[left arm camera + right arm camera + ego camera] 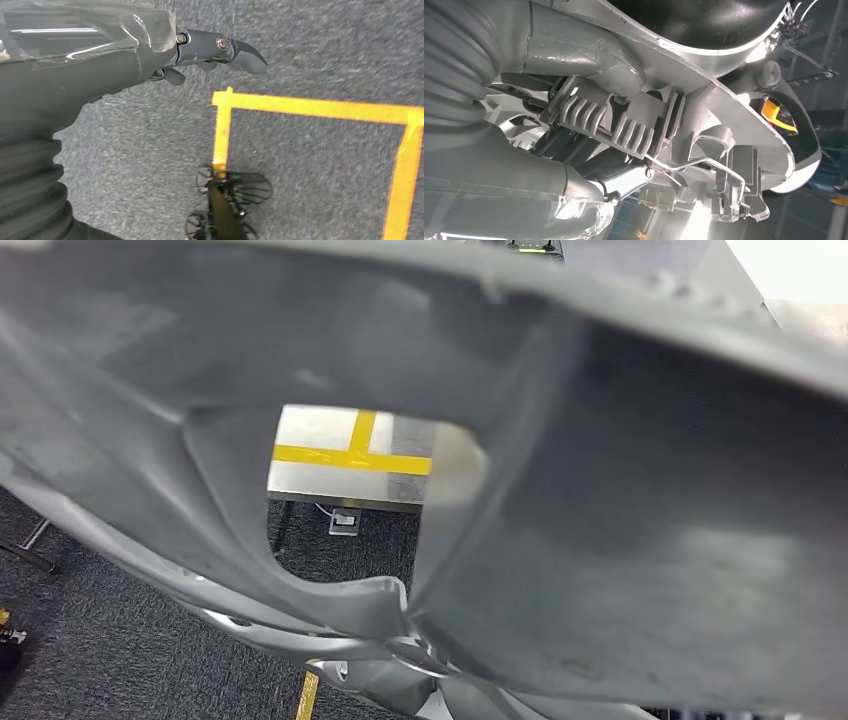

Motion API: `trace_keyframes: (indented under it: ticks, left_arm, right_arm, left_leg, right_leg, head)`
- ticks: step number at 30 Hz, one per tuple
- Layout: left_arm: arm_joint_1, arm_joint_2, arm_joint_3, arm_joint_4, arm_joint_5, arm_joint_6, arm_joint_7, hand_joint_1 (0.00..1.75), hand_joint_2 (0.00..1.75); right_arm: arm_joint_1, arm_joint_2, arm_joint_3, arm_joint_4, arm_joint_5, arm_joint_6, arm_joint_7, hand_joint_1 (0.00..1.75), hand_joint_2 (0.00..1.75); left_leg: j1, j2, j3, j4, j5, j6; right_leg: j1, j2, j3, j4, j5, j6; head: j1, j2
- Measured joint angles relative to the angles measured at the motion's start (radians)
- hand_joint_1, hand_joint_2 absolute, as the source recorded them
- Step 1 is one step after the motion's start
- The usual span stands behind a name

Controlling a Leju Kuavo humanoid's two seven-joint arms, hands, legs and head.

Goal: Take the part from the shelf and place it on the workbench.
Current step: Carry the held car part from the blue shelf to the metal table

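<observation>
Part [640, 490], gripped by the right hand [589, 175], blocks the robot's sight of the workbench [330, 455]; left hand [220, 50] open; misplacement likely.

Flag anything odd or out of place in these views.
The grey part sits so close to the head camera that it hides nearly everything; the workbench shows through its opening. The right hand is against the part's ribbed underside. No damage visible.

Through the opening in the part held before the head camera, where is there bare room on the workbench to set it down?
Through the part, the silver workbench shows bare patches either side of its yellow tape cross. The rest of the bench is hidden. Crowded: the right hand presses close under the part's ribbed underside.
</observation>
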Motion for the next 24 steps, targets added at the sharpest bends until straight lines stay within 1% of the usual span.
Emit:
trace_keyframes:
  ticks: [1,2,3,4,5,6,7,8,9,10,11,12,13,14,15,16,17,18,19,20,21,22,23,24]
  left_arm:
    - [0.0,0.0,0.0,0.0,0.0,0.0,0.0,0.0,1.75]
    - [0.0,0.0,0.0,0.0,0.0,0.0,-0.001,0.0,1.75]
    - [0.0,0.0,0.0,0.0,0.0,0.0,-0.001,0.0,1.75]
    - [0.001,0.0,0.0,0.0,0.0,0.0,-0.001,0.0,1.75]
    - [0.001,0.0,0.0,0.0,0.0,0.0,-0.001,0.0,1.75]
    - [0.002,0.0,0.0,0.0,0.0,0.0,-0.001,0.0,1.75]
    - [0.002,-0.001,0.0,0.0,0.0,0.0,-0.001,0.0,1.75]
    - [0.002,-0.001,0.0,0.0,0.0,0.0,-0.001,0.0,1.75]
    - [0.002,-0.003,0.0,0.0,0.0,0.0,-0.001,0.0,1.75]
    - [0.002,-0.004,0.0,0.0,0.0,0.0,-0.001,0.0,1.75]
    - [0.002,-0.005,0.0,0.0,0.0,0.0,-0.001,0.0,1.75]
    - [0.002,-0.006,0.0,0.0,0.0,0.0,-0.001,0.0,1.75]
    - [0.001,-0.006,0.0,0.0,0.0,0.0,-0.001,0.0,1.75]
    - [0.0,-0.006,0.0,0.0,0.0,0.0,-0.001,0.0,1.75]
    - [-0.001,-0.006,0.0,0.0,-0.001,0.0,-0.001,0.0,1.75]
    - [-0.003,-0.006,0.0,0.001,-0.001,0.0,-0.002,0.0,1.75]
    - [-0.003,-0.006,0.0,0.001,-0.002,0.0,-0.002,0.0,1.75]
    - [-0.002,-0.006,0.0,0.001,-0.002,0.0,-0.002,0.0,1.75]
    - [-0.001,-0.005,0.0,0.001,-0.002,0.0,-0.002,0.0,1.75]
    - [0.001,-0.004,0.0,0.001,-0.002,0.0,-0.002,0.0,1.75]
    - [0.001,-0.004,0.0,0.001,-0.002,0.0,-0.002,0.0,1.75]
    - [0.002,-0.004,0.0,0.001,-0.002,0.0,-0.002,0.0,1.75]
    - [0.003,-0.003,0.0,0.001,-0.003,0.0,-0.002,0.0,1.75]
    - [0.004,-0.002,0.0,0.001,-0.003,0.0,-0.002,0.0,1.75]
  right_arm:
    - [-0.001,0.0,0.0,-0.001,0.0,0.0,0.0,1.75,1.75]
    - [0.0,-0.001,-0.001,-0.001,0.001,0.0,0.0,1.75,1.75]
    - [0.0,-0.001,-0.001,-0.002,0.0,0.0,-0.001,1.75,1.75]
    - [0.001,-0.002,-0.001,-0.002,0.0,0.0,-0.001,1.75,1.75]
    - [0.002,-0.002,-0.001,-0.002,0.001,0.0,-0.001,1.75,1.75]
    - [0.003,-0.003,-0.001,-0.002,0.001,0.0,-0.001,1.75,1.75]
    - [0.003,-0.004,-0.001,-0.002,0.001,0.0,-0.001,1.75,1.75]
    - [0.003,-0.004,-0.002,-0.002,0.001,0.0,-0.001,1.75,1.75]
    - [0.003,-0.004,-0.002,-0.002,0.001,0.0,-0.001,1.75,1.75]
    - [0.004,-0.005,-0.002,-0.002,0.001,0.0,-0.002,1.75,1.75]
    - [0.004,-0.005,-0.002,-0.003,0.0,0.0,-0.002,1.75,1.75]
    - [0.004,-0.005,-0.002,-0.004,0.0,0.0,-0.003,1.75,1.75]
    - [0.003,-0.004,-0.002,-0.006,0.0,0.0,-0.003,1.75,1.75]
    - [0.002,-0.004,-0.002,-0.008,0.001,0.0,-0.003,1.75,1.75]
    - [0.002,-0.003,-0.002,-0.009,0.001,0.0,-0.002,1.75,1.75]
    - [0.002,-0.003,-0.002,-0.01,0.001,0.0,-0.002,1.75,1.75]
    - [0.002,-0.003,-0.002,-0.011,0.001,0.0,-0.002,1.75,1.75]
    - [0.002,-0.002,-0.002,-0.011,0.001,0.0,-0.003,1.75,1.75]
    - [0.002,-0.002,-0.002,-0.011,0.001,0.0,-0.003,1.75,1.75]
    - [0.002,-0.002,-0.002,-0.011,0.001,0.0,-0.004,1.75,1.75]
    - [0.002,-0.002,-0.002,-0.011,0.002,0.0,-0.004,1.75,1.75]
    - [0.002,-0.002,-0.002,-0.011,0.003,0.0,-0.004,1.75,1.75]
    - [0.002,-0.002,-0.002,-0.011,0.005,0.0,-0.005,1.75,1.75]
    - [0.002,-0.002,-0.002,-0.011,0.006,0.0,-0.005,1.75,1.75]
  left_leg:
    - [0.0,-0.001,0.012,-0.002,-0.001,0.006]
    - [-0.001,-0.001,0.018,-0.003,-0.006,0.01]
    - [-0.004,-0.001,0.023,-0.003,-0.011,0.013]
    - [-0.006,-0.002,0.029,-0.002,-0.018,0.016]
    - [-0.009,-0.003,0.038,-0.002,-0.026,0.017]
    - [-0.011,-0.005,0.049,-0.002,-0.035,0.017]
    - [-0.013,-0.007,0.063,-0.002,-0.046,0.016]
    - [-0.014,-0.009,0.074,-0.003,-0.057,0.015]
    - [-0.016,-0.01,0.088,-0.001,-0.069,0.012]
    - [-0.018,-0.011,0.097,-0.002,-0.081,0.008]
    - [-0.019,-0.012,0.104,-0.004,-0.09,0.003]
    - [-0.02,-0.012,0.114,-0.002,-0.094,-0.003]
    - [-0.019,-0.012,0.118,0.001,-0.096,-0.008]
    - [-0.018,-0.01,0.115,0.021,-0.09,-0.012]
    - [-0.016,-0.009,0.097,0.063,-0.081,-0.016]
    - [-0.013,-0.007,0.062,0.119,-0.075,-0.022]
    - [-0.008,-0.006,0.014,0.188,-0.077,-0.029]
    - [-0.003,-0.005,-0.036,0.251,-0.094,-0.038]
    - [0.002,-0.005,-0.083,0.294,-0.127,-0.045]
    - [0.006,-0.003,-0.121,0.312,-0.165,-0.051]
    - [0.009,-0.002,-0.145,0.304,-0.194,-0.054]
    - [0.011,0.001,-0.158,0.272,-0.201,-0.055]
    - [0.013,0.004,-0.162,0.221,-0.168,-0.056]
    - [0.014,0.008,-0.162,0.157,-0.095,-0.055]
  right_leg:
    - [-0.001,-0.001,-0.022,0.041,-0.014,0.0]
    - [-0.001,-0.001,-0.058,0.102,-0.033,-0.002]
    - [-0.001,-0.001,-0.103,0.17,-0.054,-0.005]
    - [-0.001,-0.001,-0.146,0.225,-0.072,-0.006]
    - [-0.001,-0.001,-0.176,0.252,-0.082,-0.007]
    - [-0.001,-0.001,-0.188,0.244,-0.079,-0.005]
    - [0.0,-0.001,-0.181,0.196,-0.058,0.001]
    - [0.001,-0.002,-0.162,0.126,-0.02,0.006]
    - [0.003,-0.003,-0.144,0.059,0.025,0.006]
    - [0.007,-0.004,-0.127,0.006,0.061,0.0]
    - [0.01,-0.005,-0.115,-0.023,0.084,-0.011]
    - [0.013,-0.005,-0.108,-0.033,0.091,-0.023]
    - [0.013,-0.004,-0.097,-0.037,0.086,-0.033]
    - [0.011,-0.002,-0.084,-0.041,0.081,-0.04]
    - [0.008,-0.001,-0.072,-0.044,0.073,-0.047]
    - [0.005,0.0,-0.057,-0.045,0.064,-0.051]
    - [0.004,0.001,-0.043,-0.047,0.052,-0.054]
    - [0.003,0.001,-0.03,-0.047,0.039,-0.056]
    - [0.002,0.002,-0.014,-0.047,0.025,-0.056]
    - [0.001,0.004,0.004,-0.047,0.01,-0.054]
    - [-0.002,0.005,0.025,-0.047,-0.006,-0.052]
    - [-0.004,0.006,0.048,-0.047,-0.024,-0.049]
    - [-0.006,0.006,0.07,-0.048,-0.043,-0.046]
    - [-0.006,0.006,0.091,-0.048,-0.062,-0.042]
  head:
    - [0.002,0.0]
    - [0.004,0.0]
    - [0.004,0.0]
    - [0.005,0.0]
    - [0.004,0.0]
    - [0.004,0.0]
    - [0.005,0.0]
    - [0.005,0.0]
    - [0.005,0.0]
    - [0.005,0.0]
    - [0.005,0.0]
    - [0.005,0.0]
    - [0.005,0.0]
    - [0.004,0.0]
    - [0.004,0.0]
    - [0.003,0.0]
    - [0.002,0.0]
    - [0.001,0.0]
    - [0.001,0.0]
    - [0.001,0.0]
    - [0.001,0.0]
    - [0.001,0.0]
    - [0.001,0.0]
    - [0.0,0.0]
